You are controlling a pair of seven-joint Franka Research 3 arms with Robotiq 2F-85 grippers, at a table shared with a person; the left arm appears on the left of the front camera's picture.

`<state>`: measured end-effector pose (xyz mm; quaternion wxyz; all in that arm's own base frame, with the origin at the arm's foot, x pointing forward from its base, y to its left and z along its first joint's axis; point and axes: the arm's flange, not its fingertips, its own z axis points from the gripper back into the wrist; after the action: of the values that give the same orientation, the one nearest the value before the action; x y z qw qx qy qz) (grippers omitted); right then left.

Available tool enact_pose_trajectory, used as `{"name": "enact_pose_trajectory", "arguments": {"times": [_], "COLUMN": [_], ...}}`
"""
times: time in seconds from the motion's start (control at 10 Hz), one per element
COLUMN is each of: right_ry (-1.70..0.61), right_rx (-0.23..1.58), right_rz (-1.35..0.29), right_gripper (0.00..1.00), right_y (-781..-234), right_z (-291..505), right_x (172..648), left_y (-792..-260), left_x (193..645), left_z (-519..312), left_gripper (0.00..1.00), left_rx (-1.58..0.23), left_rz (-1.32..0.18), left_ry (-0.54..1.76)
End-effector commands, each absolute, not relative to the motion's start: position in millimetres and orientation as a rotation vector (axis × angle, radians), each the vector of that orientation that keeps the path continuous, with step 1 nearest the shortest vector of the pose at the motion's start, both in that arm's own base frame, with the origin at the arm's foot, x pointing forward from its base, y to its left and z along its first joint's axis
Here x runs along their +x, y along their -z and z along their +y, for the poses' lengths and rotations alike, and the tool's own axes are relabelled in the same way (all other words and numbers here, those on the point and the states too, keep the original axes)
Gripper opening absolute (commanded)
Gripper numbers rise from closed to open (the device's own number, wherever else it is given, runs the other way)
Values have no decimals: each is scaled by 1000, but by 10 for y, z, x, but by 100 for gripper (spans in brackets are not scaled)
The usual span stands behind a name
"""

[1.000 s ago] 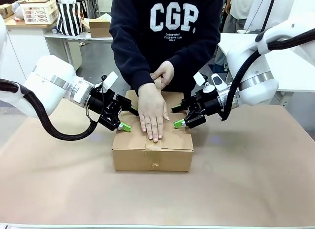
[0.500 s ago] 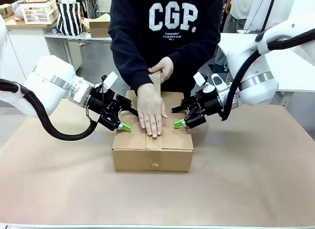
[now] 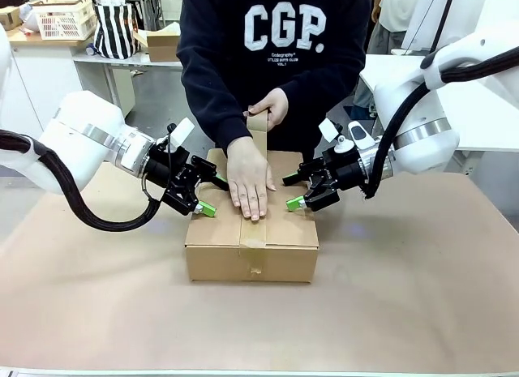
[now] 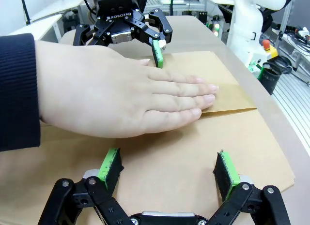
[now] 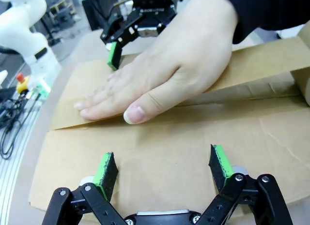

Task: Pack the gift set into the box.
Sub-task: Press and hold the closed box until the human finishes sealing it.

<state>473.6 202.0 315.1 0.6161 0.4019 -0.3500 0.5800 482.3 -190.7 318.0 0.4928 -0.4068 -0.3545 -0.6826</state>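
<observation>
The brown cardboard box [image 3: 276, 251] stands closed at the table's middle, and the gift set is hidden inside it. A person's hand [image 3: 249, 186] lies flat along the top seam, pressing a strip of brown tape [image 3: 253, 233]. The person's other hand [image 3: 273, 111] holds the tape up behind the box. My left gripper [image 3: 204, 200] is open, its green pads resting on the box's left top flap [image 4: 193, 152]. My right gripper [image 3: 293, 193] is open over the right top flap [image 5: 160, 152]. Each wrist view shows its own open fingers, the left [image 4: 167, 167] and the right [image 5: 164, 169], with the hand beyond.
Bare brown table [image 3: 405, 296] surrounds the box on the near side and both flanks. The person stands close against the far edge. Shelves with a basket [image 3: 63, 19] and a small tan carton [image 3: 165, 43] lie far behind.
The flat hand has slid back along the seam toward the person. The other hand has raised the tape a little higher. Both grippers have stayed put.
</observation>
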Motion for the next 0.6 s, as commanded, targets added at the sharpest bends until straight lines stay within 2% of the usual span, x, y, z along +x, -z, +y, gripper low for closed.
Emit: {"name": "enact_pose_trajectory", "arguments": {"times": [0.0,0.5], "right_ry": [-1335,-1335], "right_rx": [922,922], "right_rz": [-805,-805], "right_gripper": [100,100], "right_y": [-3140,-3140], "right_z": [2024,2024], "right_x": [4737,4737], "left_y": [-3154,-3154], "left_x": [4810,4810], "left_z": [-1907,-1907], "left_gripper": [100,100], "left_rx": [-986,-986], "left_rz": [-855,-855], "left_ry": [1654,1654]}}
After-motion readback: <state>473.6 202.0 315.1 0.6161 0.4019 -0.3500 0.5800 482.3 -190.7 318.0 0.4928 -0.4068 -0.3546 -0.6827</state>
